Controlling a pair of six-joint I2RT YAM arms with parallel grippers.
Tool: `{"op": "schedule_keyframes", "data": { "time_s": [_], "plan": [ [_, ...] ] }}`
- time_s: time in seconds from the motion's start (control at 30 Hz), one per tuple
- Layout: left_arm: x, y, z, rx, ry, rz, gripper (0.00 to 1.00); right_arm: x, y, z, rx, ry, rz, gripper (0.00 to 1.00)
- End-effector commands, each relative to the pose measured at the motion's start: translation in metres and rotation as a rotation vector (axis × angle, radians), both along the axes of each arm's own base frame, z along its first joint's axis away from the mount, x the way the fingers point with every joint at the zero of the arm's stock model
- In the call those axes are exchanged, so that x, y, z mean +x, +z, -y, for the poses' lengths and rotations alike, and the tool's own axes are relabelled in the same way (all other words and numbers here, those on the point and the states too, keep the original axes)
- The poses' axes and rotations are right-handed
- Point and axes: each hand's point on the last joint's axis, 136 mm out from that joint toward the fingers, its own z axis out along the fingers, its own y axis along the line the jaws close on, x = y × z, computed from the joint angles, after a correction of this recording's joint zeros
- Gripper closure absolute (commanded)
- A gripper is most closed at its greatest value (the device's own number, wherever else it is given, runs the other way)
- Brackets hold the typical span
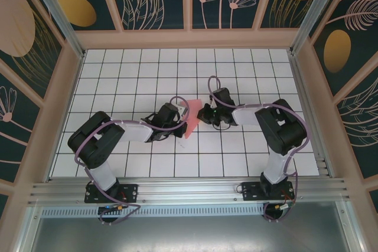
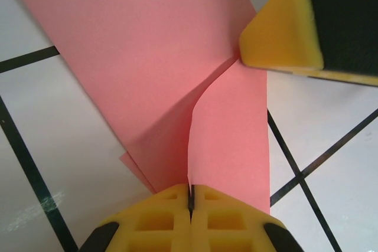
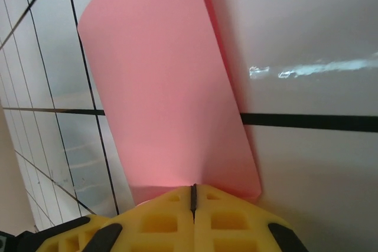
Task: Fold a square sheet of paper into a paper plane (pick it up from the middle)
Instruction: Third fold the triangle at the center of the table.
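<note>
**Folded sheet pinched from both sides, mid-counter**

The square sheet of paper (image 1: 190, 116), salmon pink and layered into a narrow shape, is held over the middle of the counter (image 1: 118, 69), a little toward the near edge. Whether its lower edge touches the tiles cannot be told.

In the left wrist view one flap bows upward away from the layer beneath it. One edge is pinched by the left end effector (image 2: 190, 205), with its pads pressed together on the paper. The opposite edge is pinched the same way by the right end effector (image 3: 193, 196).

**Risks**
- A tear is likely if the arms are drawn apart, since thin paper is clamped at two points.
- The bowed flap could be pressed down off-line, giving a crooked crease.
- A slip from either pad pair would let the layers spring open.

**Pose**
- Both arms are bent at the elbow and angled inward.
- The forearms are kept low over the counter.
- The wrists face each other closely across the sheet.
</note>
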Motion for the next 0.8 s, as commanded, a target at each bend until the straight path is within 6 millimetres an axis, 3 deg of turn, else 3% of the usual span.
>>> {"op": "schedule_keyframes", "data": {
  "time_s": [0.0, 0.2, 0.23, 0.27, 0.33, 0.4, 0.53, 0.6, 0.67, 0.77],
  "plan": [
    [-0.022, -0.039, -0.024, 0.141, -0.004, -0.109, 1.0, 0.013, 0.006, 0.005, -0.004, 0.001, 0.029, 0.95],
    [-0.018, -0.032, -0.022, 0.128, 0.012, -0.1, 0.97, 0.009, -0.028, 0.013, -0.058, -0.011, -0.039, 0.96],
    [-0.016, -0.028, -0.022, 0.126, 0.02, -0.094, 0.94, 0.008, -0.032, 0.015, -0.075, -0.015, -0.048, 0.96],
    [-0.013, -0.022, -0.022, 0.122, 0.033, -0.083, 0.84, 0.006, -0.037, 0.019, -0.096, -0.02, -0.059, 0.96],
    [-0.006, -0.011, -0.023, 0.122, 0.057, -0.059, 0.77, 0.004, -0.041, 0.023, -0.123, -0.018, -0.061, 0.96],
    [0.004, 0.018, -0.024, 0.105, 0.103, -0.002, 0.62, 0.003, -0.041, 0.024, -0.129, -0.014, -0.057, 0.96],
    [0.022, 0.067, -0.031, 0.069, 0.204, 0.09, 0.52, 0.005, -0.037, 0.02, -0.115, 0.0, -0.048, 0.97],
    [0.026, 0.086, -0.023, 0.021, 0.198, 0.107, 0.54, 0.007, -0.035, 0.019, -0.11, 0.002, -0.044, 0.96],
    [0.024, 0.095, -0.007, -0.042, 0.144, 0.093, 0.67, 0.008, -0.032, 0.018, -0.105, 0.005, -0.04, 0.97],
    [0.022, 0.087, 0.009, -0.075, 0.093, 0.041, 0.82, 0.009, -0.028, 0.016, -0.1, 0.007, -0.03, 0.96]
  ]
}}
